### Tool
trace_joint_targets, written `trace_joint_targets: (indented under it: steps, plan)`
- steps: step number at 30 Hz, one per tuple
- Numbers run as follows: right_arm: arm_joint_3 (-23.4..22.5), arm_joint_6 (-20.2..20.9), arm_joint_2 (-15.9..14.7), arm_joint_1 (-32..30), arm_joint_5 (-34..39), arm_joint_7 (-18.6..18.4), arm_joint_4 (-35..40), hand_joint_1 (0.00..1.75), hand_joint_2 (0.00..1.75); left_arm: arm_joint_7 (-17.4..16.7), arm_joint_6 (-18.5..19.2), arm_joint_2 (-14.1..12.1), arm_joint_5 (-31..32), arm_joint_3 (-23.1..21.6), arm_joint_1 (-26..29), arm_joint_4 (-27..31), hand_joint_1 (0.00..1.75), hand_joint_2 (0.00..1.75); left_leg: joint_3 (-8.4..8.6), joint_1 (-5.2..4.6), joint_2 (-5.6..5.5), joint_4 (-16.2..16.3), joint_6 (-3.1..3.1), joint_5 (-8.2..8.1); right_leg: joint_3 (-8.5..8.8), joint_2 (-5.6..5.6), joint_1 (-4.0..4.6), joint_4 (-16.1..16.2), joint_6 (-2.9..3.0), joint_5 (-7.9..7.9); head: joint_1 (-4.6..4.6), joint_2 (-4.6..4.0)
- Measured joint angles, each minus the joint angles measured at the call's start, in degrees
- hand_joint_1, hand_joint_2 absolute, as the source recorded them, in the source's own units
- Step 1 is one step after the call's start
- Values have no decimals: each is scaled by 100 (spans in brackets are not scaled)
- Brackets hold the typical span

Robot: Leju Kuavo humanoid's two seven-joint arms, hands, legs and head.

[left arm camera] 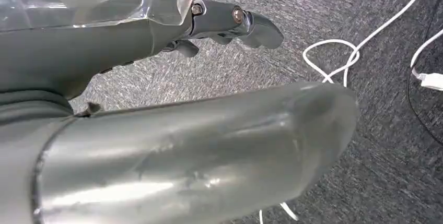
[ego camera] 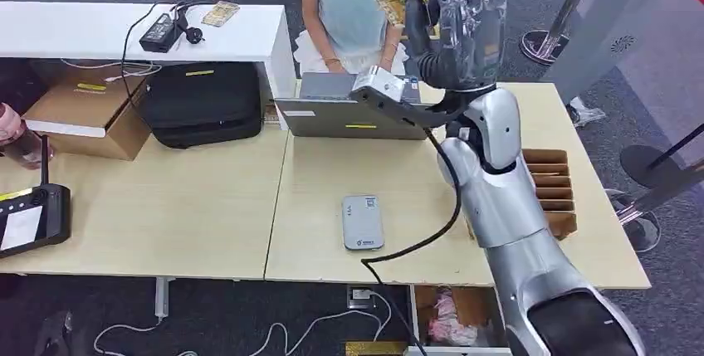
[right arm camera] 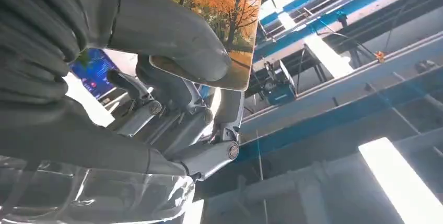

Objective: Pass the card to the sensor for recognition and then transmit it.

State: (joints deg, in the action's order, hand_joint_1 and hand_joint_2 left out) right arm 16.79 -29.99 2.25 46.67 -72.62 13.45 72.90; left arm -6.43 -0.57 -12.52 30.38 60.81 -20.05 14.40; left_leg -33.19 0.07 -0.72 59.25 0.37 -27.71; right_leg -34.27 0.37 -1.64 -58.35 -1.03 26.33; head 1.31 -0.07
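Pinching the autumn-print card, the right hand offers it to the person, who must take it.

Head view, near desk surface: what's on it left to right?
Black handheld controller with antenna → flat grey card sensor → brown wooden slotted card holder, partly behind the right arm.

Card top has small print, too blurry to read; no other legible txt.
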Motion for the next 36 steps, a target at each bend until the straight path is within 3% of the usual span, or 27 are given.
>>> trace_joint_targets:
  steps: [5, 11, 20, 36]
  plan:
    - [182, -109, 11, 452, -792, -466, -722, 175, 175, -31, 15, 13, 147, -2, -55, 0, 0, 0, 0, 0, -1, 0, -2, 8, -3, -1, 1, 0, 8, -5, 2, 0]
    - [339, -37, 28, 1069, -925, -551, -1820, 175, 175, -120, -7, 55, 225, -4, -220, 0, 0, 0, -2, 0, -1, 0, -3, 14, -2, -1, 0, -2, 12, -12, 0, 0]
    - [601, 380, 321, 1894, -1133, -837, -3485, 175, 175, -129, 2, 113, 275, -9, -308, 0, 0, 0, -1, 2, -3, 0, -5, 16, -5, -2, 4, -2, 12, -13, 0, 0]
    - [662, 643, 343, 2195, -1203, -1030, -4483, 175, 175, -243, 2, 254, 424, -166, -527, 0, 0, 0, -1, 1, -1, 1, -5, 16, -7, 0, 3, 1, 12, -16, 0, 0]
